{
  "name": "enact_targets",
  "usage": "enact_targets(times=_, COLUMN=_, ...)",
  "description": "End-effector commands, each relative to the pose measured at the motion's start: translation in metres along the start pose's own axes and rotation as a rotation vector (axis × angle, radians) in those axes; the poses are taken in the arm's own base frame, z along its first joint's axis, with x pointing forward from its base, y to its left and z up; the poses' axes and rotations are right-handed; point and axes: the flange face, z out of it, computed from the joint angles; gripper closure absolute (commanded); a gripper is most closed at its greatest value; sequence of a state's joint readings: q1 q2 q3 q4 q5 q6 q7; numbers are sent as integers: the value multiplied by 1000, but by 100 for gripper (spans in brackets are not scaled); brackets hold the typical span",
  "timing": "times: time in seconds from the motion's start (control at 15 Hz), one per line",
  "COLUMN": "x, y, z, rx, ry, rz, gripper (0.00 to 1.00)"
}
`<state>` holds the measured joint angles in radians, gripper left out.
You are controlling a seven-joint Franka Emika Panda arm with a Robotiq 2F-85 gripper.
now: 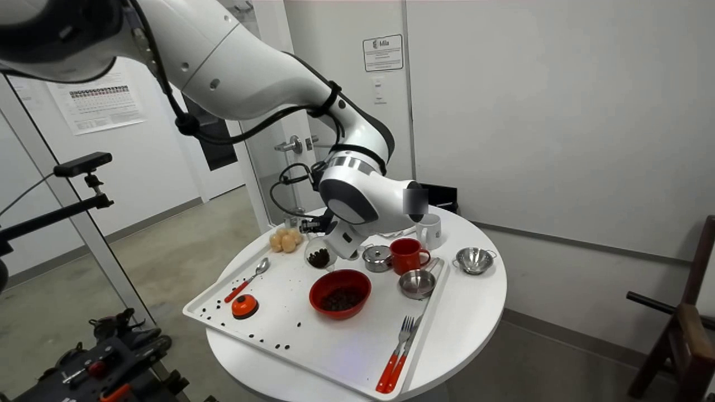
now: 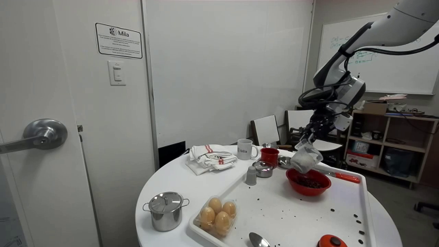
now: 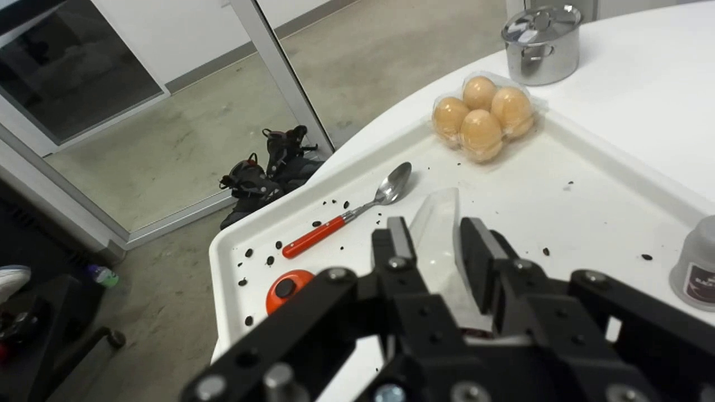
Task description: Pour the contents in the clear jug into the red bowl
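My gripper (image 3: 435, 226) is shut on the handle of the clear jug (image 3: 438, 259) in the wrist view. In an exterior view the jug (image 2: 305, 159) hangs tilted from the gripper (image 2: 308, 135), its lower end over the red bowl (image 2: 308, 191). In an exterior view the jug (image 1: 319, 252) shows dark bean-like pieces inside, just behind the bowl (image 1: 340, 278) as seen there. The fingertips are mostly hidden by the wrist there. Dark pieces lie in the bowl in both exterior views. The bowl is mostly hidden in the wrist view.
The white tray (image 1: 268, 338) carries scattered dark pieces, a spoon (image 3: 318, 236), an orange knob-like thing (image 1: 244, 306), eggs (image 3: 481, 134), a grey shaker (image 2: 251, 176), a lidded pot (image 1: 377, 258), a red cup (image 1: 406, 257), a metal pan (image 1: 416, 283) and a fork (image 1: 397, 352).
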<state>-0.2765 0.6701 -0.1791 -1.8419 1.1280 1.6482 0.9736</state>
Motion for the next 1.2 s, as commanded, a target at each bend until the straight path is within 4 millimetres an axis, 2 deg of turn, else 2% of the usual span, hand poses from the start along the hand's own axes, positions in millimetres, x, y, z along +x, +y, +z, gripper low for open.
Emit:
enact_targets(times=0.0, x=-6, y=38, z=-30, rx=11, ry=-101, rz=-137, gripper=91)
enact_targets(times=0.27, x=-4, y=59, z=-56, rx=-42, ry=-224, rz=-263, gripper=91)
enact_targets(times=0.6, x=-1, y=75, z=-71, rx=-90, ry=-354, rz=-279, gripper=91)
enact_targets(times=0.67, x=1, y=67, z=-70, rx=-90, ry=-301, rz=-260, gripper=73)
enact_targets(times=0.8, x=2, y=70, z=-72, rx=-96, ry=-317, rz=-259, gripper=73)
enact_targets(times=0.87, x=2, y=70, z=-72, rx=-96, ry=-319, rz=-260, gripper=73)
enact_targets(times=0.93, x=1, y=70, z=-72, rx=-97, ry=-319, rz=-259, gripper=91)
enact_targets(times=1.13, x=-9, y=40, z=-35, rx=-198, ry=-305, rz=-213, gripper=91)
